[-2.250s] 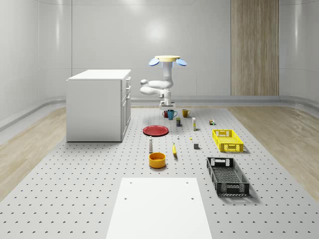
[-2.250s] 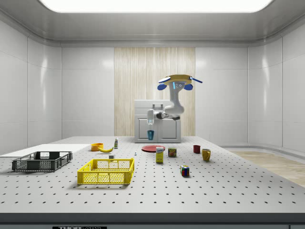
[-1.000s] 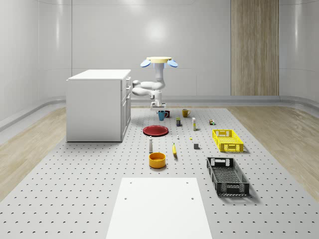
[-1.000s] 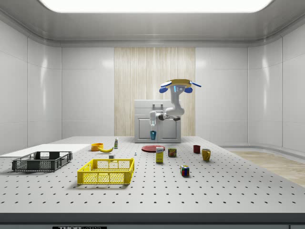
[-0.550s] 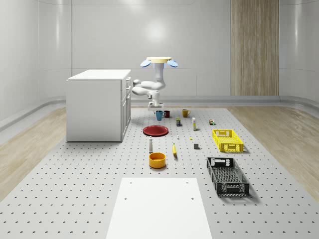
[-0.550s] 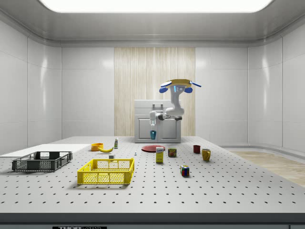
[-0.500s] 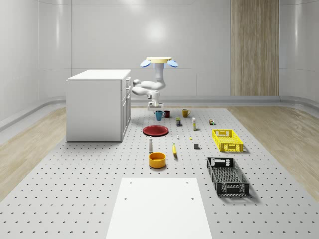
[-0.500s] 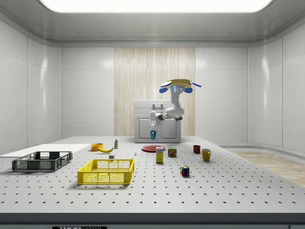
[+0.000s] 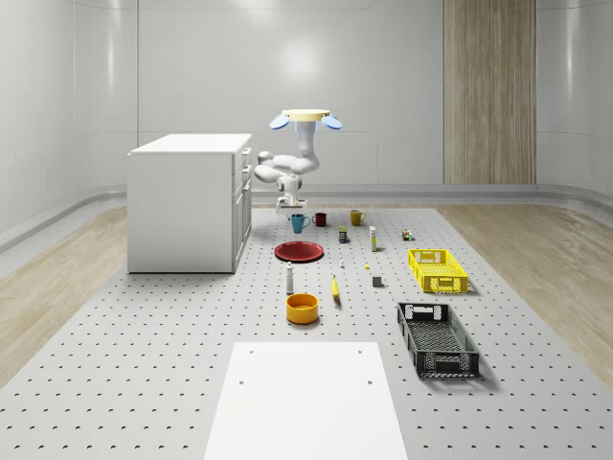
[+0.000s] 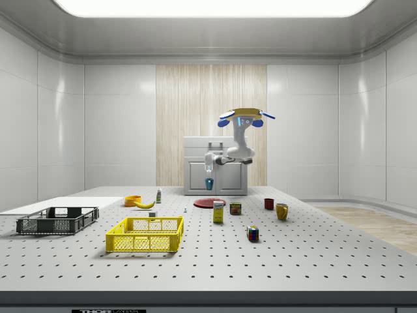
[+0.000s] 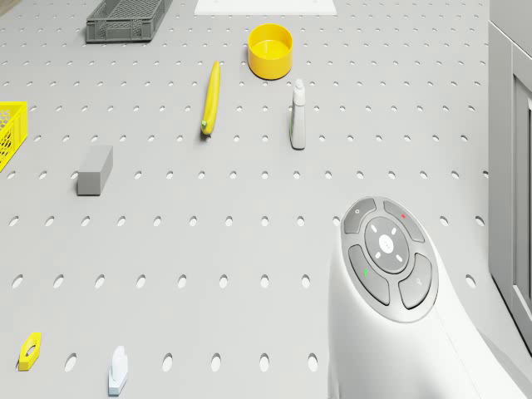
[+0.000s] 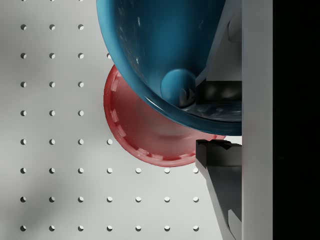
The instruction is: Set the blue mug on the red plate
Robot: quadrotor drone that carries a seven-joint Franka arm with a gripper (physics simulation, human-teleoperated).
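The drone [image 9: 306,117] hovers above the far end of the table, behind the red plate [image 9: 299,251]. Its arm bends down toward the white cabinet, and the gripper [image 9: 287,202] is shut on the rim of the blue mug [image 9: 298,222], which hangs in the air. In the side view the mug [image 10: 209,183] hangs under the gripper [image 10: 209,172], well above the plate [image 10: 209,203]. In the wrist view the mug [image 12: 165,50] is close up with the gripper [image 12: 215,117] pinching its wall, and the plate [image 12: 145,137] lies on the table partly under it.
A white cabinet [image 9: 190,201] stands close at the whole-scene view's left of the arm. A red mug [image 9: 320,218] and a yellow mug [image 9: 356,218] stand near the blue one. A bottle [image 11: 298,125], banana [image 11: 212,96] and yellow bowl [image 11: 270,48] lie beyond the plate.
The drone drifted to the whole-scene view's left and has since held still. The gripper carried the blue mug further left, toward the cabinet and away from the red and yellow mugs.
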